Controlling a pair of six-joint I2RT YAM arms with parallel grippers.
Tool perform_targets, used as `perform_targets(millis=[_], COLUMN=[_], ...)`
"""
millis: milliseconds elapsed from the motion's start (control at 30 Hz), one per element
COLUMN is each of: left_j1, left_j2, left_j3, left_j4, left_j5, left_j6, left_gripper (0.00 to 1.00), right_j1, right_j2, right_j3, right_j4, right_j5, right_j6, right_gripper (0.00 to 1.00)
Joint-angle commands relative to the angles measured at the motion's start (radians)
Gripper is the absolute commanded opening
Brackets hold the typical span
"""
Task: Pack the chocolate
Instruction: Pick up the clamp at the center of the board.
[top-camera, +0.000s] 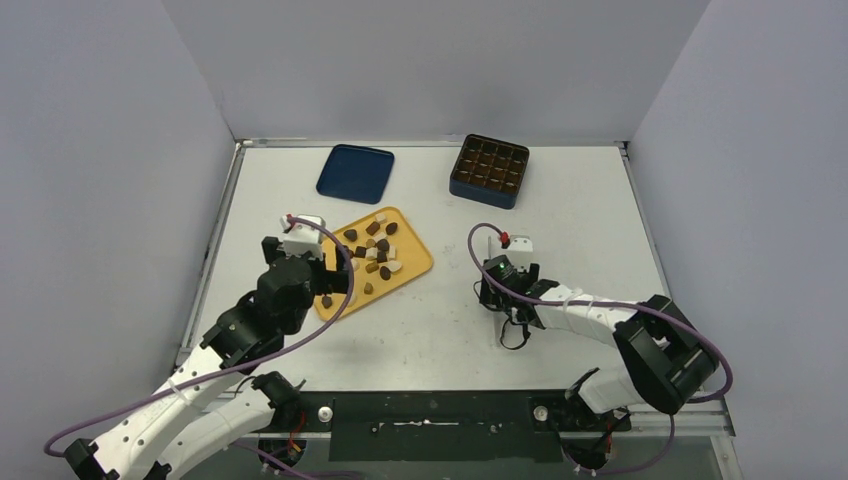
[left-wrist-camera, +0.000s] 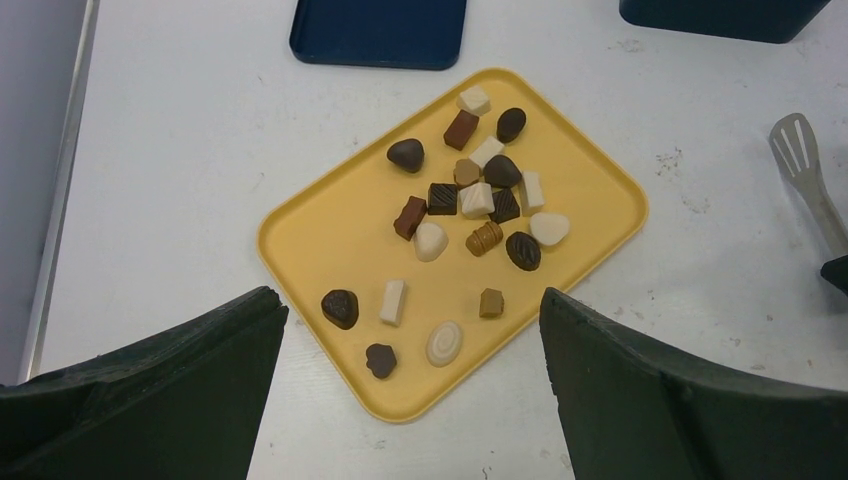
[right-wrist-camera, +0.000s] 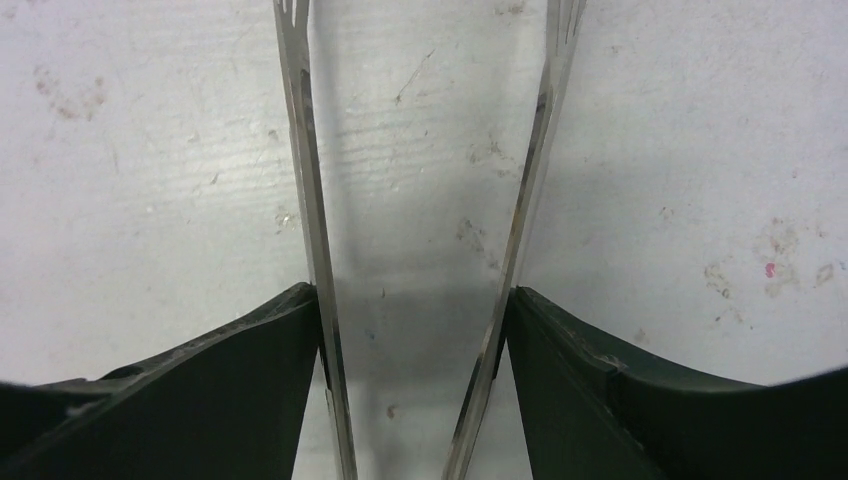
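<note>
Right wrist: right pincer (right-wrist-camera: 415, 295) grips tongs (right-wrist-camera: 300, 150) (chocolate (left-wrist-camera: 477, 200) on tray (left-wrist-camera: 330, 230)).

white arms (top-camera: 578, 302), black joints (top-camera: 285, 285), purple cables (top-camera: 472, 245)

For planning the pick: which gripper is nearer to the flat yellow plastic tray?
Left. The left gripper hangs open over the yellow tray's near edge; the right gripper sits apart on its right side, clasping thin metal tongs.
</note>
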Motion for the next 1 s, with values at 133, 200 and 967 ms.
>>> perform_targets(millis=[133, 200, 967], left_j1=[0.004, 0.004, 0.004], left_j2=[0.063, 0.067, -0.038], left_j3=[0.038, 0.035, 0.03], left_j4=[-0.007, -0.003, -0.005], left_j5=[0.029, 0.042, 0.031], left_j6=[-0.043, -0.044, -0.064], left_gripper=[0.97, 0.97, 0.97], right_j1=[0.026, 0.032, 0.106], right_j2=[-0.196, -0.235, -0.291], right_j3=[0.063, 0.074, 0.273], right_j4=[-0.138, -0.158, -0.222], right_j5=[-0.113, -0.148, -0.395], right_j6=[-0.071, -0.083, -0.249], right_gripper=[0.61, 0.61, 0.61])
